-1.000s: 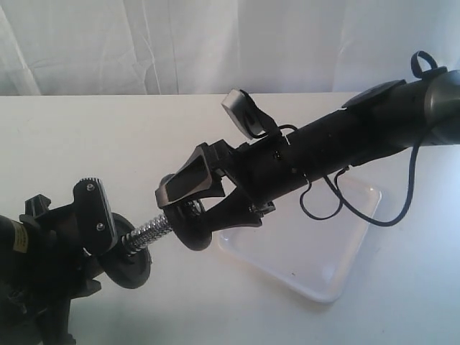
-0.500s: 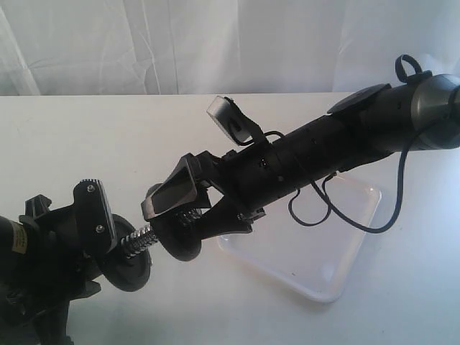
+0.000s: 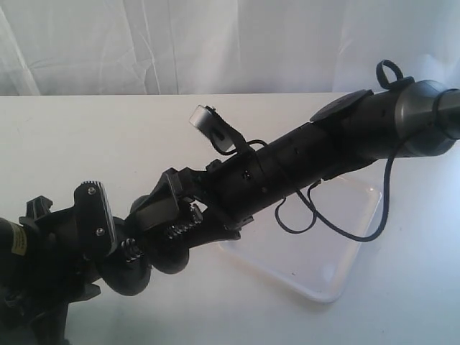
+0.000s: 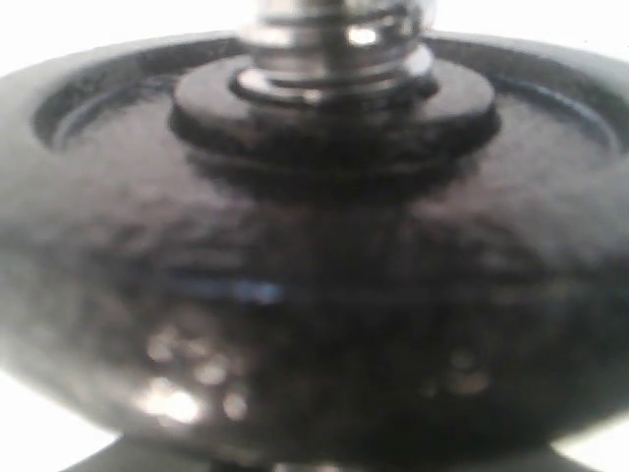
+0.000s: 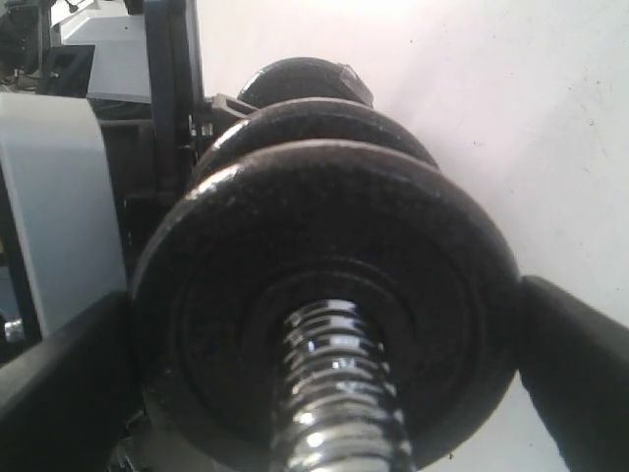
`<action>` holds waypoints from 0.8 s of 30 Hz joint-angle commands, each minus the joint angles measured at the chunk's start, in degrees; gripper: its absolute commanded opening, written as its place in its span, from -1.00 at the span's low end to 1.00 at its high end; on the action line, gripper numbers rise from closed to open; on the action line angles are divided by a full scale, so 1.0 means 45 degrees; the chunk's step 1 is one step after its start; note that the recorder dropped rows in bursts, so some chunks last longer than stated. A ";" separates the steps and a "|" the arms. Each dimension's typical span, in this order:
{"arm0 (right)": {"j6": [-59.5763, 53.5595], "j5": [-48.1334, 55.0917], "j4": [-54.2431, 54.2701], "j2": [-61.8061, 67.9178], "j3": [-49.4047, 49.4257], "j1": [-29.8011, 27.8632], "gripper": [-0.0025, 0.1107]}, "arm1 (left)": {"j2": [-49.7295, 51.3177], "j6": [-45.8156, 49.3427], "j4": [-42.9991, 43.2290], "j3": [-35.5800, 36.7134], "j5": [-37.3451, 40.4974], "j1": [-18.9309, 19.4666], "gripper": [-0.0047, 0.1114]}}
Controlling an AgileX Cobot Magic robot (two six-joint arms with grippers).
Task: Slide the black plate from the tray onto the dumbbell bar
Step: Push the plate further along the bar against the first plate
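Observation:
In the exterior view my right gripper is shut on the black plate by its rim. The dumbbell bar passes through the plate's centre hole. The right wrist view shows the same plate pinched between both fingers, with the threaded bar end poking through toward the camera. A second black disc sits on the bar just beyond, close to the held one. My left gripper holds the bar's other part up off the table. The tray lies under the right arm with nothing in it.
The white table spreads behind both arms, backed by a white curtain. A black cable loops down from the right arm over the tray. The left wrist view is filled by the second disc, close up and blurred.
My right gripper has carried the black plate leftward along the threaded bar, closing nearly all the gap to the second disc. The left arm has stayed in place.

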 commanded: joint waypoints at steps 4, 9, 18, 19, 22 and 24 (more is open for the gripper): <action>-0.0226 0.1964 0.0365 -0.0192 0.0024 0.0426 -0.96 | -0.0519 -0.0389 -0.0036 -0.0478 -0.1839 0.0048 -0.92; -0.0226 0.1964 0.0314 -0.0192 0.0024 0.0426 -0.96 | -0.0519 -0.0389 -0.0037 -0.0478 -0.1814 0.0048 -0.92; -0.0405 0.1964 0.0316 -0.0192 0.0024 0.0426 -0.42 | -0.0519 -0.0389 -0.0037 -0.0478 -0.1814 0.0048 -0.92; -0.0429 0.1964 0.0316 -0.0192 0.0024 0.0426 -0.27 | -0.0519 -0.0389 -0.0037 -0.0478 -0.1814 0.0048 -0.92; -0.0454 0.1964 0.0316 -0.0192 0.0024 0.0426 0.22 | -0.0519 -0.0389 -0.0037 -0.0478 -0.1814 0.0048 -0.92; -0.0454 0.1964 0.0291 -0.0192 0.0024 0.0426 0.46 | -0.0519 -0.0389 -0.0037 -0.0478 -0.1814 0.0048 -0.92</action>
